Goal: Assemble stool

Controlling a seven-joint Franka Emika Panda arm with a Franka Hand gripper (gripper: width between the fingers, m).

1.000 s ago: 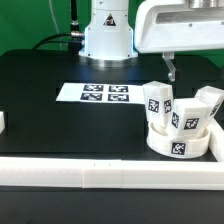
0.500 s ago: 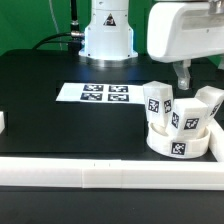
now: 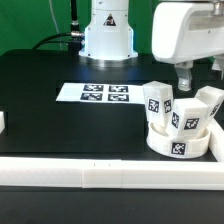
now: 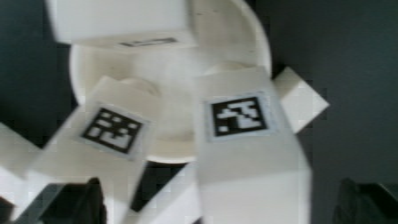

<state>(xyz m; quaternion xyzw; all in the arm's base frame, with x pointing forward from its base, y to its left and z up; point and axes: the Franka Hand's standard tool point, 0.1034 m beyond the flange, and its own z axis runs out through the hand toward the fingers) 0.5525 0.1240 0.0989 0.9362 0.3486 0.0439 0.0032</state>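
Note:
The round white seat disc (image 3: 178, 143) sits on the black table at the exterior view's right, with three white tagged leg blocks standing on it: one at the left (image 3: 157, 101), one in the middle (image 3: 188, 116), one at the right (image 3: 211, 101). My gripper (image 3: 190, 76) hovers just above the legs, its fingers dark and pointing down. In the wrist view the seat disc (image 4: 178, 80) and tagged legs (image 4: 244, 120) fill the picture, with my dark fingertips (image 4: 68, 200) wide apart on either side. The gripper is open and empty.
The marker board (image 3: 97, 94) lies flat mid-table. A long white rail (image 3: 100, 178) runs along the front edge. The robot base (image 3: 107, 35) stands at the back. A small white block (image 3: 3, 121) shows at the exterior view's left edge.
The gripper has turned in place over the legs on the seat disc. The stool parts have not moved.

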